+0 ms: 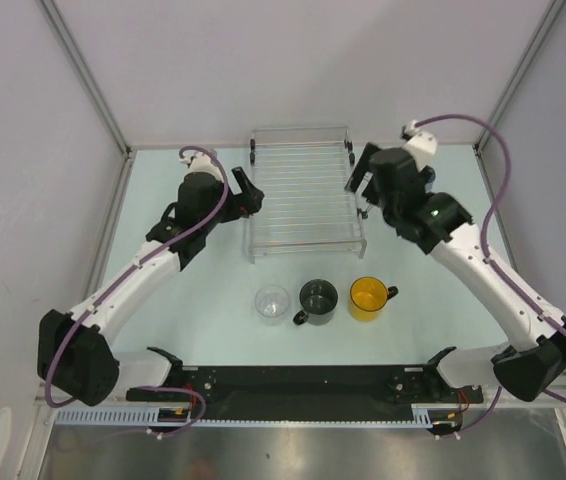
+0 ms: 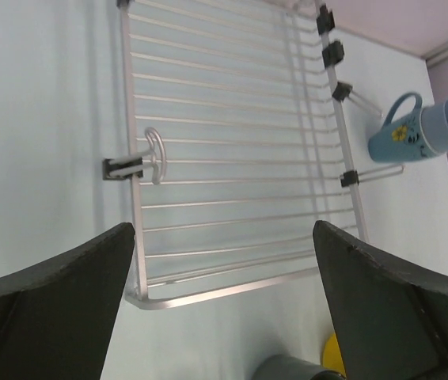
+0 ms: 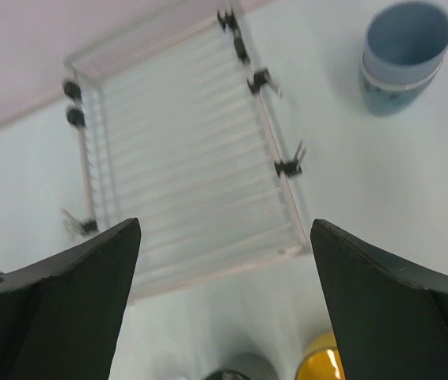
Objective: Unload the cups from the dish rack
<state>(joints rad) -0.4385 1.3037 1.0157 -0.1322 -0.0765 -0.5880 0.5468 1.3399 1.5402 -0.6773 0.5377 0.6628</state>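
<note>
Silver wire dish rack looks bare. Clear glass tumbler, dark grey mug and yellow mug in row on surface, near side of rack. Blue handled mug just right of rack. Left claw, right claw: fingers wide apart, empty, flanking rack. Risk: right arm swinging away clips blue mug, topples it.

No lettering, brand, number or sign can be read anywhere; the only marking is a small yellow flower-like print on the blue mug, upper right, carrying no words
</note>
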